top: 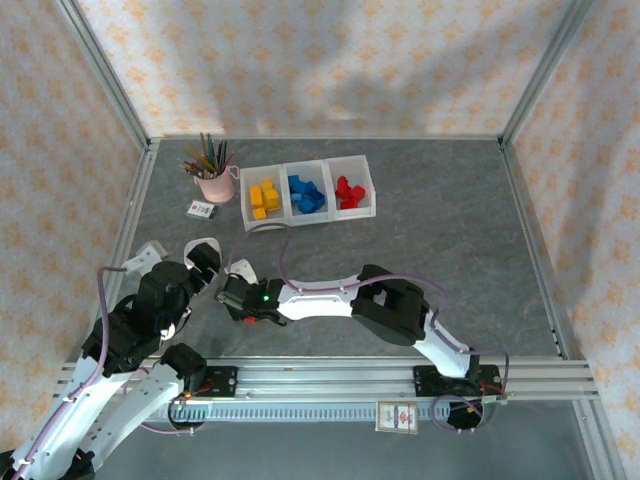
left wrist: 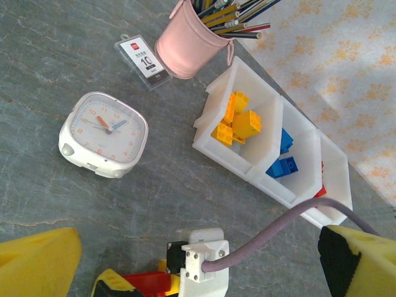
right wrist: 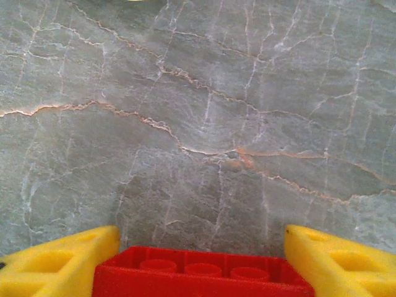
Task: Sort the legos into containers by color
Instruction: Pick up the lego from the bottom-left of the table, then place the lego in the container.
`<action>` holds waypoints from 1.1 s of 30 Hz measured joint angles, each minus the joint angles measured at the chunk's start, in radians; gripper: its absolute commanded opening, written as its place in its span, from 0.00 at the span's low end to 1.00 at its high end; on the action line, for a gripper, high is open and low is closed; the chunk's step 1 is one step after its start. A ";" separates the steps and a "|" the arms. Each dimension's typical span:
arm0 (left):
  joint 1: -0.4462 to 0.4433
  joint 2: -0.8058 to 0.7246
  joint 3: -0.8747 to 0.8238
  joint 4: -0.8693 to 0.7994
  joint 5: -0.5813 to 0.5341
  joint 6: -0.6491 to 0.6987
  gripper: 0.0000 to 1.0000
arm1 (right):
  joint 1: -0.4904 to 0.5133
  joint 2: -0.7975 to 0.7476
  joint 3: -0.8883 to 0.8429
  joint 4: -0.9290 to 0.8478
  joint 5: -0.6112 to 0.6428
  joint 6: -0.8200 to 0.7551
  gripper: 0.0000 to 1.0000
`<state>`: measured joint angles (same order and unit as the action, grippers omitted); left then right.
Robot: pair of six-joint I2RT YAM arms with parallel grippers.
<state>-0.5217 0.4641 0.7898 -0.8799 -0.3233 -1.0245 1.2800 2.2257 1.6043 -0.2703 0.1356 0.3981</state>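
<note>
Nearest the arm bases, the right gripper (right wrist: 201, 238) sat low over the grey marbled surface (right wrist: 198, 111), its yellow jaws pinching a red lego brick (right wrist: 198, 275) by its ends. Beside it the left gripper (top: 178, 258) hung with jaws spread wide, a white alarm clock (left wrist: 104, 135) lying face up before it. Farther back stood a small tag (top: 202, 210), a pink cup of pencils (top: 213, 183) and the three-bin tray (top: 308, 163), with yellow-orange bricks (top: 264, 197) in its left bin, blue bricks (top: 307, 193) in the middle and red bricks (top: 348, 192) on the right.
</note>
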 measured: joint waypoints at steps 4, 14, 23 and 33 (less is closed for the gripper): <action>0.000 0.000 0.000 0.000 0.000 0.000 0.99 | 0.000 0.000 0.000 -0.003 0.015 0.001 0.56; 0.000 0.056 0.016 0.039 0.019 0.032 0.99 | -0.048 -0.188 -0.138 -0.005 0.026 0.013 0.57; 0.000 0.182 0.013 0.220 0.129 0.114 0.99 | -0.321 -0.484 -0.316 0.023 0.052 0.028 0.60; 0.000 0.359 -0.010 0.430 0.267 0.190 0.99 | -0.678 -0.501 -0.330 0.033 0.056 -0.007 0.61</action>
<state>-0.5217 0.8230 0.7799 -0.4496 -0.0566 -0.8349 0.6018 1.7248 1.2739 -0.2375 0.1917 0.3908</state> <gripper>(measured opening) 0.994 0.611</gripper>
